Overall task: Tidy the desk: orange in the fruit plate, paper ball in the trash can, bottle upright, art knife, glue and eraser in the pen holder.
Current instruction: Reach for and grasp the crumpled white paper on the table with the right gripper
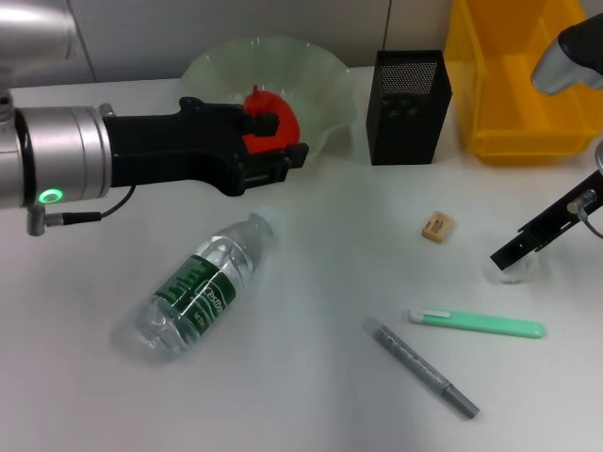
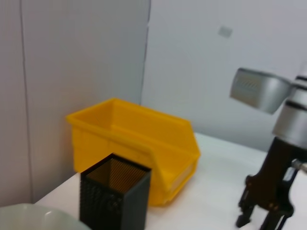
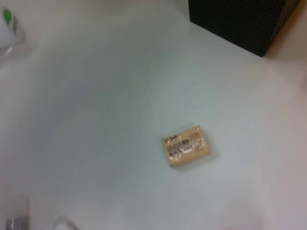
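My left gripper [image 1: 279, 139] reaches over the pale green fruit plate [image 1: 325, 80], part open and empty, with the red-orange orange [image 1: 283, 115] in the bowl. The bottle [image 1: 201, 287] lies on its side at the front left; its cap [image 3: 8, 23] shows in the right wrist view. On the table right of centre lies the tan eraser [image 1: 437, 226] [image 3: 186, 146]. A mint-green art knife [image 1: 477, 324] and a grey pen-shaped stick [image 1: 420, 366], perhaps the glue, lie at the front right. My right gripper [image 1: 505, 254] [image 2: 256, 221] hovers open by the eraser. The black mesh pen holder [image 1: 407, 105] [image 2: 115, 199] stands beside the yellow trash can [image 1: 516, 80] [image 2: 136, 143]. The paper ball is out of view.
A small clear round thing [image 1: 513, 274] lies on the table under the right gripper's fingers. A wall runs close behind the fruit plate, pen holder and trash can. The left arm's thick silver and black forearm [image 1: 113, 151] spans the back left of the table.
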`<state>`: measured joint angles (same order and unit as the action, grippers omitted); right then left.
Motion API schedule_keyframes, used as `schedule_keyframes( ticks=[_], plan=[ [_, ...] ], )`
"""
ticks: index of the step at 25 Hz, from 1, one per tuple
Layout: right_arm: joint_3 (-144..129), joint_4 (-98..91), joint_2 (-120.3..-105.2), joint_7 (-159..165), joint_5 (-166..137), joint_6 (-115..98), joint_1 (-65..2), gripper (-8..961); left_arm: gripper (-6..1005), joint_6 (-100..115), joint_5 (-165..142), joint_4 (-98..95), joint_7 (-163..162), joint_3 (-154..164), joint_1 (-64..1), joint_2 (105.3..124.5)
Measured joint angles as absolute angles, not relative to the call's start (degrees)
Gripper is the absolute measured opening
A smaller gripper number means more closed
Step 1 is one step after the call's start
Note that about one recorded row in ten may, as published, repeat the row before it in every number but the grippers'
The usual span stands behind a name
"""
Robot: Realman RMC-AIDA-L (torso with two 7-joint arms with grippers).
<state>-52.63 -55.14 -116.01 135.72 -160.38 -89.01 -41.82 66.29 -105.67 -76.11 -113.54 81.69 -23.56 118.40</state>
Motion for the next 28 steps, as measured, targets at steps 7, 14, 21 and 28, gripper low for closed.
schedule_keyframes(
  ticks=[7, 14, 21, 28],
  plan=[
    [-53.0, -55.1, -116.27, 135.7, -160.5, -89.0, -41.8, 581, 499, 75.0, -101.4, -75.5, -108.1, 81.3, -22.2, 118.59],
    [-53.0, -54.9, -116.28, 135.7, -160.5, -88.6, -41.9, 577, 498, 78.2, -96.0, -70.9, -105.0, 81.2, -22.2, 118.47],
    [-53.0, -54.8, -116.57, 135.7, -161.2, -88.5, -41.4, 573, 498, 79.3, -95.4, -69.6, -103.7, 80.7, -22.1, 118.47],
    [-53.7, -54.6, -116.72, 135.7, -161.4, -87.8, -41.1, 522, 497, 79.9, -95.3, -69.5, -103.4, 80.6, -22.2, 118.58]
  ],
)
